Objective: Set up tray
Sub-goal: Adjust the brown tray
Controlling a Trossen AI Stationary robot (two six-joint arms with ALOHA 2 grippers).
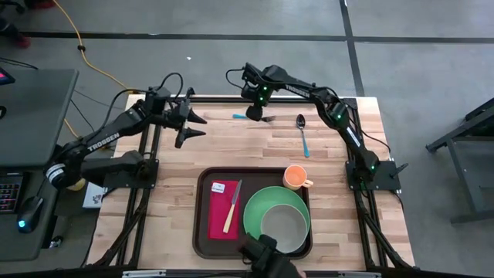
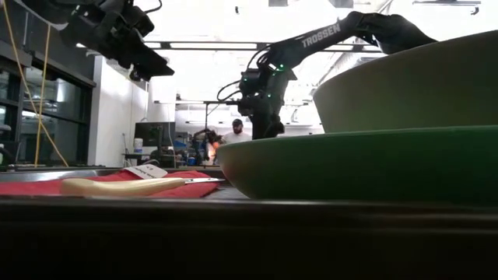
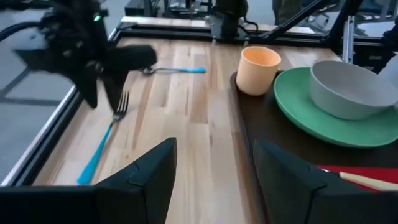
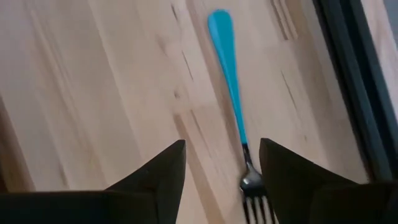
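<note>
— Brown tray (image 1: 202,232) is seen at the table's near edge; the blue-handled fork (image 4: 231,81) lies far off. Which step is in hand?

— The fork pickup: right gripper (image 1: 255,99) is held over it, fingers apart, empty. A descent and closing are called for. Left gripper (image 1: 191,123) is moving, agape.

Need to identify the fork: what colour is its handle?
Bright blue handle on the fork; clearest in the right wrist view.

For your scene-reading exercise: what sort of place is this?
Probably a robotics lab or workshop: two arms clamped to a butcher-block table, a bare concrete floor with a trailing yellow cable, and a workstation keyboard alongside.
</note>
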